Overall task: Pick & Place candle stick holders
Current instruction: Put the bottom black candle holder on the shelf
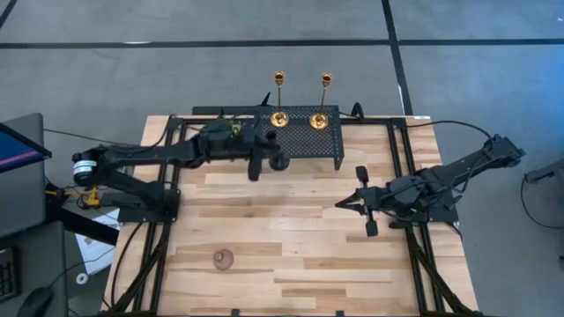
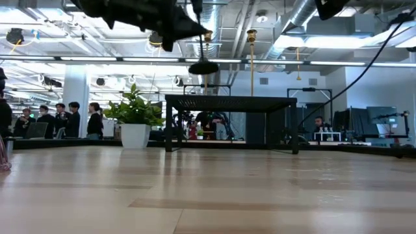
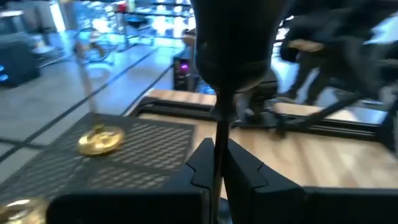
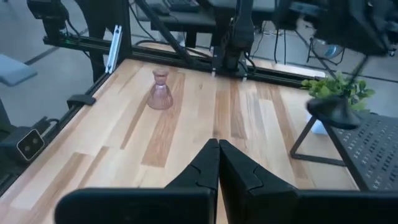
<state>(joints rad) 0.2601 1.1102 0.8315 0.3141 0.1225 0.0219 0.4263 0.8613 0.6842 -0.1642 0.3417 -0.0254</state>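
My left gripper (image 1: 263, 160) is shut on a black stemmed candle stick holder (image 2: 203, 65), in the air by the near left corner of the black mesh stand (image 1: 308, 141). Two gold holders (image 1: 279, 116) (image 1: 322, 116) stand on their round bases on the stand's far side. The squat pinkish-brown holder (image 1: 224, 258) stands on the table near its front left; it also shows in the right wrist view (image 4: 160, 92). My right gripper (image 1: 339, 204) is shut and empty over the table's right middle. My left gripper pinches the black holder's thin stem (image 3: 219, 146) between its two fingers, which lie across the stem. The fingers come from the table's left. The holder hangs about upright with its round base (image 2: 203, 67) lowest, lifted clear, above the level of the stand's top.
A small green potted plant (image 2: 134, 110) stands at the table's far left, beside the stand and under my left arm. People stand in the room beyond the table. Bare wood lies between the stand and the table's near edge.
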